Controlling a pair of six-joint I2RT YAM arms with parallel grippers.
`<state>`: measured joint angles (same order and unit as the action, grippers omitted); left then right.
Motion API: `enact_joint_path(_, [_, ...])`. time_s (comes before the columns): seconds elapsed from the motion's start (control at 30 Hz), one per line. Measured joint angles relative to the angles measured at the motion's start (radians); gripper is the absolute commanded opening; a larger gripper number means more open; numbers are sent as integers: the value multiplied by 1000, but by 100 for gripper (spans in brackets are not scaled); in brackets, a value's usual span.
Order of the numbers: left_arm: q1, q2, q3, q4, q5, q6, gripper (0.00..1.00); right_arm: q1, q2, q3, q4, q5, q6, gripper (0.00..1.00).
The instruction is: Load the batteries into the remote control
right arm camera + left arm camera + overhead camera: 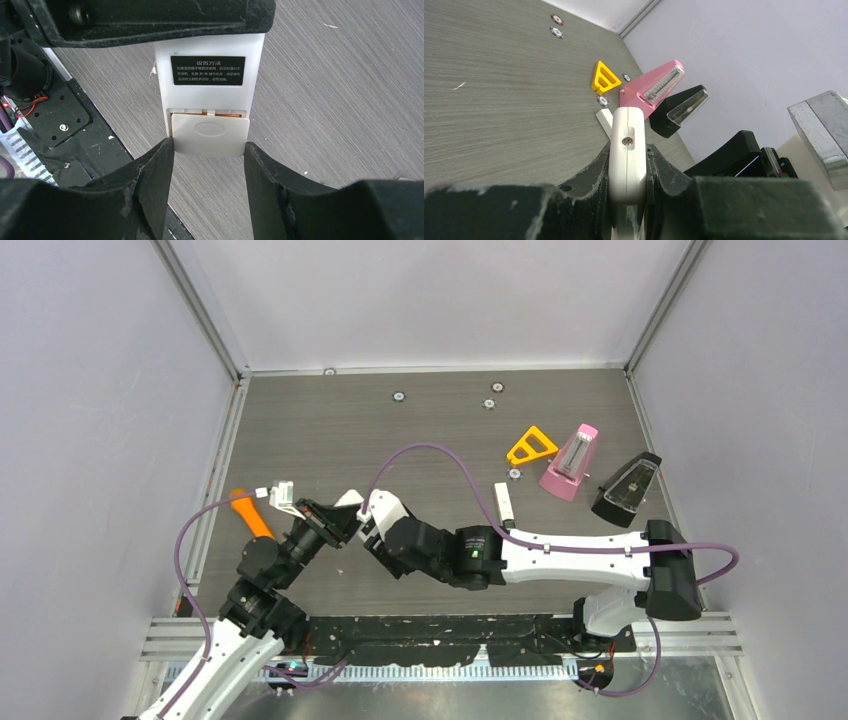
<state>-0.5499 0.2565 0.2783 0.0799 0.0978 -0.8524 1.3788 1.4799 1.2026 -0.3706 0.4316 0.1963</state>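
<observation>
The remote control (pixel 210 100) is white and carries a black label (pixel 207 70) with white print. The battery cover (pixel 210 134) is off-white, with a copper-coloured glint along its upper edge. The table (pixel 400 440) is grey with a fine streaked grain. The triangle (pixel 531 446) is yellow. One wedge (pixel 570 462) is pink, the other wedge (pixel 627 490) black. The stick (pixel 250 515) is orange, the cable (pixel 440 450) purple. The left gripper (pixel 627 155) and right gripper (pixel 209 155) are black, scuffed grey. The walls (pixel 100 440) are pale lilac.

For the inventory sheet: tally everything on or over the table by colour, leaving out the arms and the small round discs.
White: 2, the remote and a bar
Orange: 1, a stick
Yellow: 1, a triangle
Pink: 1, pink wedge
Black: 1, black wedge
Total: 6
</observation>
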Motion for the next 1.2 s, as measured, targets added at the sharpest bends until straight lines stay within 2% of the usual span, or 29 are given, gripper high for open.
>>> enact_joint_path(0.77, [1,1,0,4,-10,-12,0,-24,3,14,-10,-49,18,39])
enact_joint_path(1.2, [3,0,0,-48,-75,-55,0,-26,57,69,-54,-48,21,43])
